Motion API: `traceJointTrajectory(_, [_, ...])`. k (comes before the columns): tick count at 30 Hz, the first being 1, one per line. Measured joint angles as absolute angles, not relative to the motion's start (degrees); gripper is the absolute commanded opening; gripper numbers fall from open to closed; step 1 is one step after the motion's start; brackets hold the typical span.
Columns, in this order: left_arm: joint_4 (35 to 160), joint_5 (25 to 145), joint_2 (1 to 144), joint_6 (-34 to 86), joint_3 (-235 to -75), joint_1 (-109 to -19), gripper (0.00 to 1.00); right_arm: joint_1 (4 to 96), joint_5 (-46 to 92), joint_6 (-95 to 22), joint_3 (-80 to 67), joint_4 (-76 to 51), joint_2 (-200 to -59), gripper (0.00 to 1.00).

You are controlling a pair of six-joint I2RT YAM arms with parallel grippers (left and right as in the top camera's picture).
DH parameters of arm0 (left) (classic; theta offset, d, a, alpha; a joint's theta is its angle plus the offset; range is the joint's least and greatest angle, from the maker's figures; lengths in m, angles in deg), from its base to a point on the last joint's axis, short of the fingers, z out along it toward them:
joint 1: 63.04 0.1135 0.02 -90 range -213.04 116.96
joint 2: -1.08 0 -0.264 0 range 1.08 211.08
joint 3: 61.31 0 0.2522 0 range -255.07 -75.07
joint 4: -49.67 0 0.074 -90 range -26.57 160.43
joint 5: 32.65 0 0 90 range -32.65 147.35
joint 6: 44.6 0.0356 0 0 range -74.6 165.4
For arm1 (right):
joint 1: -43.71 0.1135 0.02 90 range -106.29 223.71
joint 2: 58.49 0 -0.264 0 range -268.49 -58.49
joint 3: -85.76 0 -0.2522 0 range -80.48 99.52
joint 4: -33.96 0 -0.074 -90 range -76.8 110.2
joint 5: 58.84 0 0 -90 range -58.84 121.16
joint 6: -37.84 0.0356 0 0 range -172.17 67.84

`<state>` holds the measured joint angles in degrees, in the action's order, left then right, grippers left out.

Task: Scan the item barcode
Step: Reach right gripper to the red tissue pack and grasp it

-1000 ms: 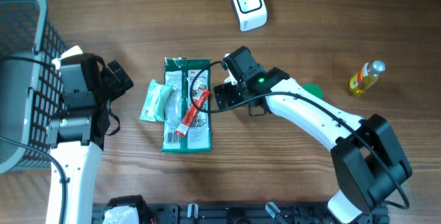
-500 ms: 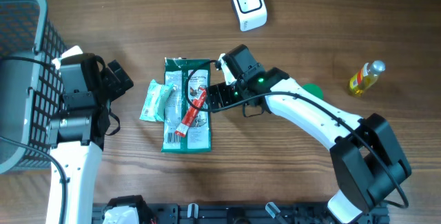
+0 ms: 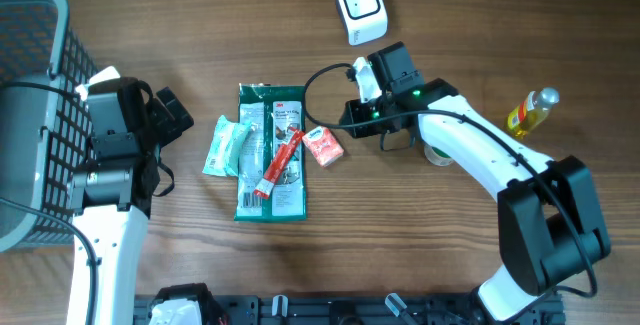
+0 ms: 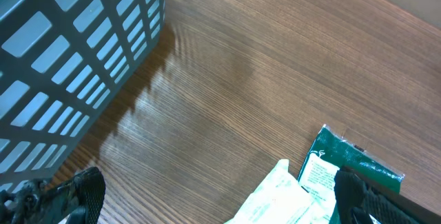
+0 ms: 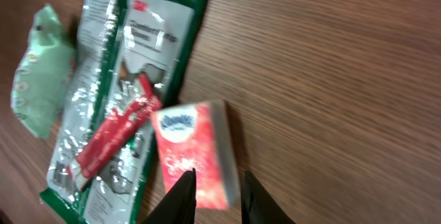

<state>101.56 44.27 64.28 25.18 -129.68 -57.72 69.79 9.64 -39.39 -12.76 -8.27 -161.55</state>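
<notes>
A white barcode scanner stands at the back of the table. A red tissue pack lies tilted beside a long green packet, which has a red stick sachet on top. My right gripper hangs at the pack's upper right corner. In the right wrist view its jaws are narrow, with the red tissue pack showing in the small gap between them. Contact is unclear. My left gripper stays wide open on the left, and in the left wrist view it holds nothing.
A pale green pouch lies left of the green packet. A grey basket fills the far left edge. A yellow bottle lies at the right. A round green and white thing peeks from under the right arm.
My right arm has drawn back up and to the right, and its jaws went from wide open to narrow. The red tissue pack now shows beside the green packet. The left arm is unmoved.
</notes>
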Motion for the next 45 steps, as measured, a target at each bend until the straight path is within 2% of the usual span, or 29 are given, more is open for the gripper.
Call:
traceJointTrajectory(9, [101.6, 44.3, 64.3, 25.2, -129.7, -57.7, 1.0, 71.3, 6.7, -40.5, -12.9, -6.1, -171.6, 0.23])
traceJointTrajectory(13, [101.6, 44.3, 64.3, 25.2, -129.7, -57.7, 1.0, 71.3, 6.1, -42.3, -12.8, -6.0, -171.8, 0.31])
traceJointTrajectory(20, [101.6, 44.3, 64.3, 25.2, -129.7, -57.7, 1.0, 71.3, 4.9, -42.7, -12.8, -6.5, -167.3, 0.31])
traceJointTrajectory(33, [101.6, 44.3, 64.3, 25.2, -129.7, -57.7, 1.0, 72.9, 4.2, -43.5, -12.9, -6.2, -171.4, 0.34])
traceJointTrajectory(35, [101.6, 44.3, 64.3, 25.2, -129.7, -57.7, 1.0, 73.7, 4.5, -43.5, -12.9, -5.9, -171.7, 0.32])
traceJointTrajectory(37, [101.6, 44.3, 64.3, 25.2, -129.7, -57.7, 1.0, 73.8, 5.2, -43.5, -12.9, -5.9, -171.7, 0.18])
traceJointTrajectory(40, [101.6, 44.3, 64.3, 25.2, -129.7, -57.7, 1.0, 73.8, 5.5, -44.0, -12.9, -5.9, -171.7, 0.04])
traceJointTrajectory(45, [101.6, 44.3, 64.3, 25.2, -129.7, -57.7, 1.0, 72.1, 6.1, -46.3, -12.8, -9.4, -166.8, 0.04])
